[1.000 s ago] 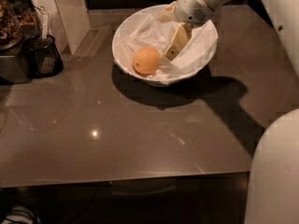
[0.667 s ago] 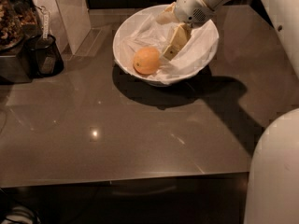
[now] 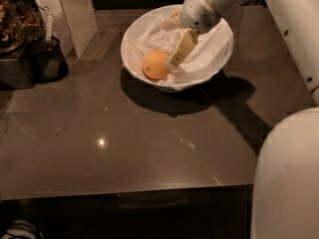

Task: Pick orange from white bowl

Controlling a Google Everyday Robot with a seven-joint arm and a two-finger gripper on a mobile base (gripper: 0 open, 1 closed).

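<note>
The robot's white arm (image 3: 294, 29) is reaching in from the right edge of the table (image 3: 149, 153) and bending down toward the far edge, where the white bowl (image 3: 219, 59) is sitting. The rounded wrist is hanging over the bowl's far right part, and the gripper (image 3: 172, 44) is pointing down and to the left, into the bowl. Its tan fingers (image 3: 180, 48) are standing spread apart, pinching nothing. The nearer one is slanting down, with its tip lying just beside the right side of the orange (image 3: 155, 64). The other is showing only partly, behind the wrist, near the bowl's far rim.

The orange is resting on the white cloth (image 3: 207, 54) in the near left part of the bowl, and it is not being held.

At the left edge a dark container (image 3: 47, 59) is carrying a pale tag (image 3: 49, 25) with marks that cannot be read. A pale upright panel (image 3: 75, 11) is standing at the far left corner. The robot's white body (image 3: 286, 178) is filling the near right corner.
</note>
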